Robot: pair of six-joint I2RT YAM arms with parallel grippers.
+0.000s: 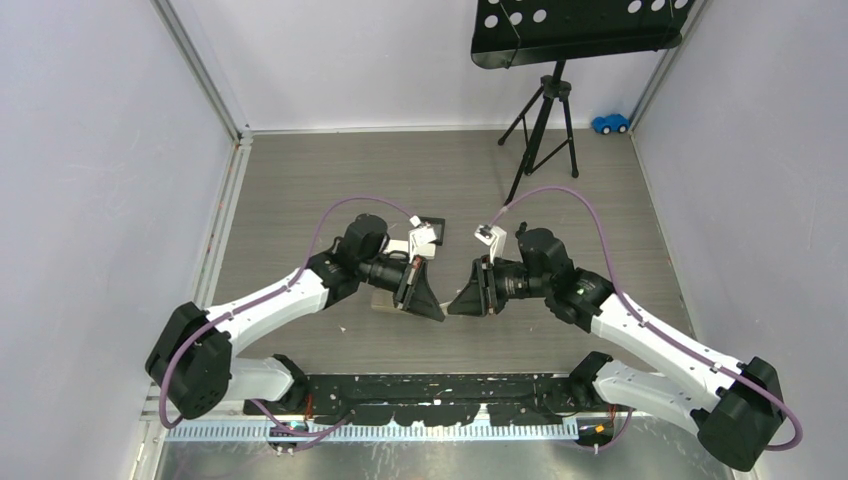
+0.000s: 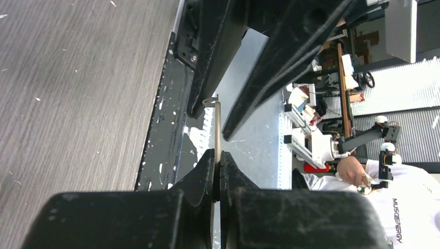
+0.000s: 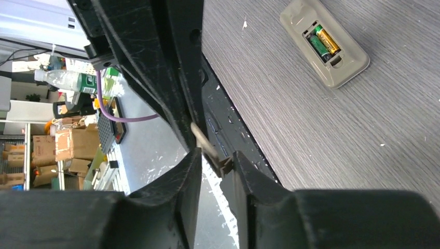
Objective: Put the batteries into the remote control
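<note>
My left gripper (image 2: 218, 155) is shut on a thin beige battery cover (image 2: 218, 124), held edge-on above the table. My right gripper (image 3: 218, 158) is open, its jaws on either side of the cover's clip end (image 3: 224, 166); the clip touches one finger. In the top view the two grippers (image 1: 432, 305) (image 1: 460, 303) meet tip to tip. The remote control (image 3: 342, 65) lies back up on the table, its compartment open, with a green battery (image 3: 317, 45) and an orange battery (image 3: 328, 39) side by side in it. In the top view the remote (image 1: 384, 300) is mostly hidden under the left gripper.
A black music stand (image 1: 570, 30) on a tripod stands at the back right, with a blue toy car (image 1: 610, 123) beside it. A small black object (image 1: 436, 222) lies behind the left wrist. A black mounting rail (image 1: 440, 385) runs along the near edge.
</note>
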